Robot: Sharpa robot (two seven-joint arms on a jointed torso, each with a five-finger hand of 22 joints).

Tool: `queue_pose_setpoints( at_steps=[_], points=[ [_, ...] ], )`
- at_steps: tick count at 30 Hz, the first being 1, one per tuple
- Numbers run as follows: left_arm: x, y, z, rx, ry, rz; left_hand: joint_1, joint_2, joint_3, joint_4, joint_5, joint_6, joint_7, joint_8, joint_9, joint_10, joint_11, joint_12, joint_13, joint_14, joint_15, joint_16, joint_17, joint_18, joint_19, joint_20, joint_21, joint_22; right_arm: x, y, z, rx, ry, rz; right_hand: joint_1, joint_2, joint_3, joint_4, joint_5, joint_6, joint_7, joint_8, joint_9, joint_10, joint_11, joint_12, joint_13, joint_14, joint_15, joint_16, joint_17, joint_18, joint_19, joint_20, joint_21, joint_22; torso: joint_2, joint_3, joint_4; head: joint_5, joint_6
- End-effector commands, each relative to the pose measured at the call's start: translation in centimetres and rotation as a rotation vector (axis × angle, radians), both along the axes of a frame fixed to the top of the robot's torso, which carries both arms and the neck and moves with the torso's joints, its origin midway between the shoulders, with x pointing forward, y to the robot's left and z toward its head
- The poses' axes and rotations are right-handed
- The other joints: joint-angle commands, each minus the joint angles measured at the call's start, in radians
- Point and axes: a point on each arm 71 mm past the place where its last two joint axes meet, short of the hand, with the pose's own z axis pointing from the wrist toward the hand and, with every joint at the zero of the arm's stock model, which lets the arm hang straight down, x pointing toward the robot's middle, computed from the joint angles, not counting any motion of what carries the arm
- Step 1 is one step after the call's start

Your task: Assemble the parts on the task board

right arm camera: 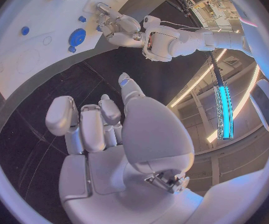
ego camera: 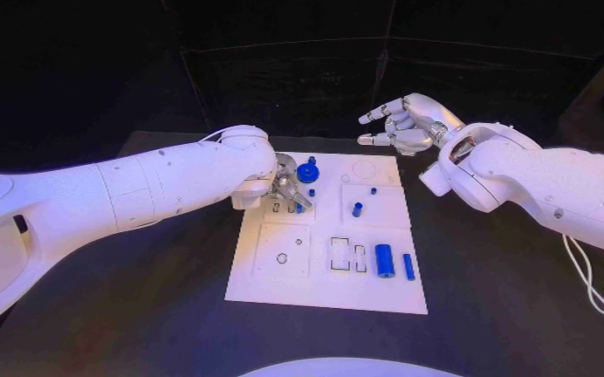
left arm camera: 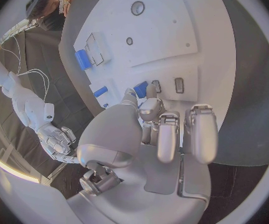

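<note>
On the left we see the left arm (ego camera: 126, 189) reaching in across the table (ego camera: 504, 290), its forearm lying nearly level and its wrist bent so that the left hand (ego camera: 287, 187) points down onto the upper left part of the white board (ego camera: 325, 294). In the left wrist view its fingers (left arm camera: 167, 134) are curled close together with their tips above the board, right beside a small blue piece (left arm camera: 141, 89) and two little rectangular slots; we cannot tell whether they pinch that piece or only hover next to it. Just past the hand, toward the far edge of the board, stands a round blue knob (ego camera: 307, 171). Moving right, a short blue peg (ego camera: 358, 209) stands upright near the board's middle, well apart from either hand. Lower on the board, a thick blue cylinder (ego camera: 384, 261) and a thinner blue rod (ego camera: 408, 266) lie side by side, next to two empty rectangular recesses. We can read no labels or writing on the board or the arms. On the right, the right arm (ego camera: 529, 181) comes in raised, and the right hand (ego camera: 405, 124) hovers beyond the board's far right corner, above the dark table, touching nothing. Its fingers (right arm camera: 84, 122) are loosely bent and somewhat apart, the thumb set off to one side, and they hold nothing.
</note>
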Motion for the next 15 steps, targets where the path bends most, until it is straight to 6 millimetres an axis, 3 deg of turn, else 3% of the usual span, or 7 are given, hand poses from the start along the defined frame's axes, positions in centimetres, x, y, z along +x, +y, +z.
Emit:
queue_pose_setpoints(
  at_steps=[1, 6, 9, 15],
  points=[
    [0.04, -0.02, 0.09, -0.001, 0.003, 0.004, 0.024, 0.016, 0.017, -0.016, 0.0, -0.012, -0.001, 0.005, 0.005, -0.008, -0.005, -0.004, -0.006, 0.104, -0.004, 0.003, 0.263, -0.015, 0.028, -0.005, 0.005, 0.032, 0.02, 0.13, 0.1, 0.001, 0.004, 0.008, -0.001, 0.012, -0.006, 0.0, 0.007, 0.006, 0.002, 0.004, 0.001, -0.003, -0.003, -0.004, -0.001, 0.014, -0.006, -0.004, -0.001, 0.013, -0.006, -0.002, -0.004, -0.002, 0.0, 0.0001, 0.0017, 0.0, -0.002],
    [0.18, 0.03, 0.18, -0.027, -0.009, 0.029, 0.067, 0.051, 0.061, -0.05, 0.0, -0.026, -0.002, 0.001, 0.011, -0.014, -0.005, -0.011, -0.012, 0.104, -0.005, 0.003, 0.263, -0.013, 0.023, -0.006, -0.001, 0.022, 0.08, 0.12, 0.05, -0.002, 0.007, 0.008, 0.005, 0.014, -0.007, -0.002, 0.014, 0.006, 0.002, 0.006, 0.001, -0.004, -0.004, -0.004, -0.003, 0.014, -0.006, -0.006, -0.002, 0.013, -0.005, -0.002, -0.006, -0.003, 0.0, 0.0, -0.0001, 0.001, -0.003],
    [0.21, 0.02, 0.23, -0.04, -0.015, 0.035, 0.118, 0.07, 0.112, -0.094, 0.001, -0.038, -0.005, -0.005, 0.014, -0.018, -0.009, -0.017, -0.016, 0.104, -0.008, 0.003, 0.263, -0.012, 0.02, -0.008, -0.004, 0.017, 0.11, 0.12, 0.01, -0.003, 0.01, 0.008, 0.007, 0.016, -0.009, -0.002, 0.021, 0.006, 0.001, 0.007, 0.001, -0.004, -0.004, -0.004, -0.004, 0.015, -0.007, -0.007, -0.002, 0.013, -0.005, -0.003, -0.007, -0.004, 0.0, -0.0001, -0.0006, 0.001, -0.005],
    [0.16, 0.01, 0.23, -0.065, -0.006, 0.042, 0.168, 0.074, 0.227, -0.168, 0.002, -0.052, -0.004, -0.016, 0.019, -0.026, -0.009, -0.029, -0.022, 0.104, -0.01, 0.003, 0.263, -0.011, 0.018, -0.011, -0.008, 0.014, 0.17, 0.14, -0.09, -0.008, 0.02, 0.011, 0.011, 0.019, -0.014, -0.003, 0.044, 0.005, 0.001, 0.011, 0.0, -0.005, -0.005, -0.003, -0.006, 0.016, -0.008, -0.01, -0.002, 0.013, -0.003, -0.004, -0.011, -0.006, 0.0, 0.0, 0.0005, 0.001, -0.005]
  ],
)
